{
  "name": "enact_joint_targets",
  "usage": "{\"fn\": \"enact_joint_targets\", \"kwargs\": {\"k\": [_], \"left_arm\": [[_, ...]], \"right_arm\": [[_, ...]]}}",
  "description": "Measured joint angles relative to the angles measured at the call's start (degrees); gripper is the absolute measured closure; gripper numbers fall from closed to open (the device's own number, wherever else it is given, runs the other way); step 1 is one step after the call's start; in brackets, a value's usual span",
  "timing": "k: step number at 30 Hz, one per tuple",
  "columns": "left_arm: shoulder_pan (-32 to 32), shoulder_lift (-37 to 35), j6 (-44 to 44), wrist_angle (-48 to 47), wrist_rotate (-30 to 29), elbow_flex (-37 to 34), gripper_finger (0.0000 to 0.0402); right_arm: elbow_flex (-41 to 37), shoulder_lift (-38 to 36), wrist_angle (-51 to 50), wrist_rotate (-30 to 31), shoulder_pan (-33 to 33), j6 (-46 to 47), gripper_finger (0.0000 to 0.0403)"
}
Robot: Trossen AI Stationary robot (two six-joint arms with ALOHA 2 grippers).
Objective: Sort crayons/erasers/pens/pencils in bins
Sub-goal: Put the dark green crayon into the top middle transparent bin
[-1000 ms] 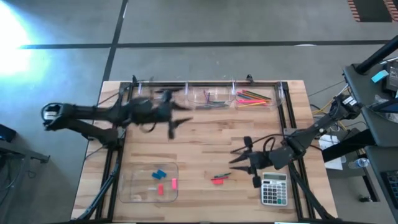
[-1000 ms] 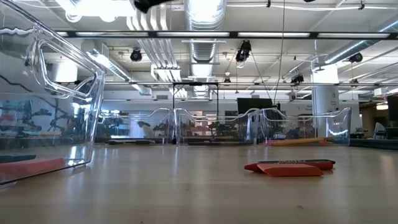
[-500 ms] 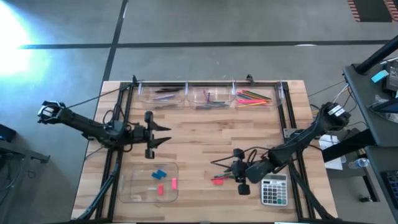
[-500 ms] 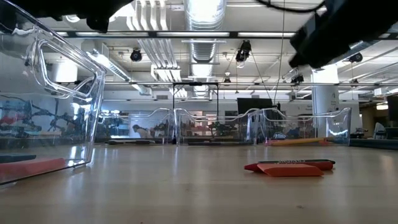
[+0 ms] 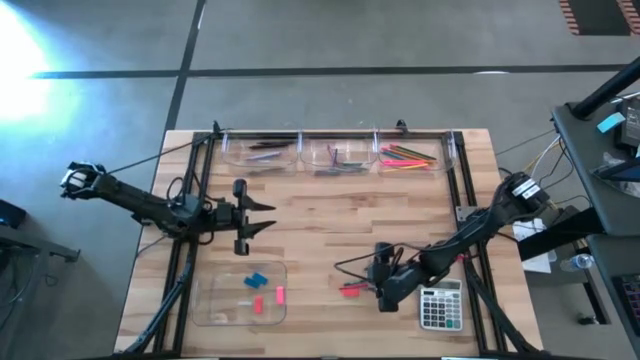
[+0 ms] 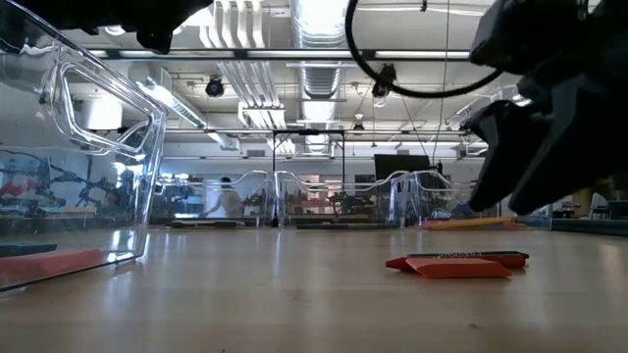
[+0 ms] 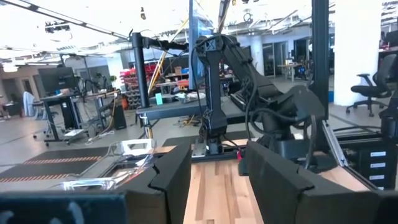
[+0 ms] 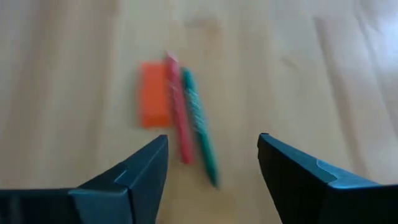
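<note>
A red crayon [image 8: 177,109], a green crayon [image 8: 199,127] and an orange-red eraser [image 8: 152,93] lie side by side on the table. They also show in the high view [image 5: 350,289] and the low view [image 6: 456,263]. My right gripper [image 8: 213,149] is open and empty, just right of them and close above the table [image 5: 366,287]. My left gripper [image 5: 268,216] is open and empty above the table's left middle, fingers pointing right. The clear tray [image 5: 215,300] holds blue and pink erasers. Three clear tubs [image 5: 338,155] stand along the far edge.
A grey calculator [image 5: 440,305] lies just right of my right gripper, near the front edge. The left tub [image 5: 262,152] holds dark pens, and the right tub [image 5: 408,155] holds bright pencils. Black frame rails run along the table's left, right and far sides.
My right gripper has gone toward the table's left and near edge and down, opening near the crayons and eraser. My left gripper has drawn back from the far tubs toward the table's left middle, then kept still.
</note>
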Motion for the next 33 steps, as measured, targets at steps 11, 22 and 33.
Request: {"fn": "enact_joint_targets", "kwargs": {"k": [11, 22, 33], "left_arm": [[0.02, 0.04, -0.05, 0.13, 0.02, -0.02, 0.0263], [0.02, 0.07, -0.11, 0.06, 0.02, -0.13, 0.0263], [0.02, 0.07, -1.57, 0.1, 0.02, -0.13, 0.0263]], "right_arm": [[0.0, 2.81, -8.25, -0.25, -0.24, 1.22, 0.0192], [0.15, 4.73, -6.51, -4.73, -2.52, -1.54, 0.0238], [0.07, 5.16, -3.34, -11.65, -7.27, -6.5, 0.0277]]}}
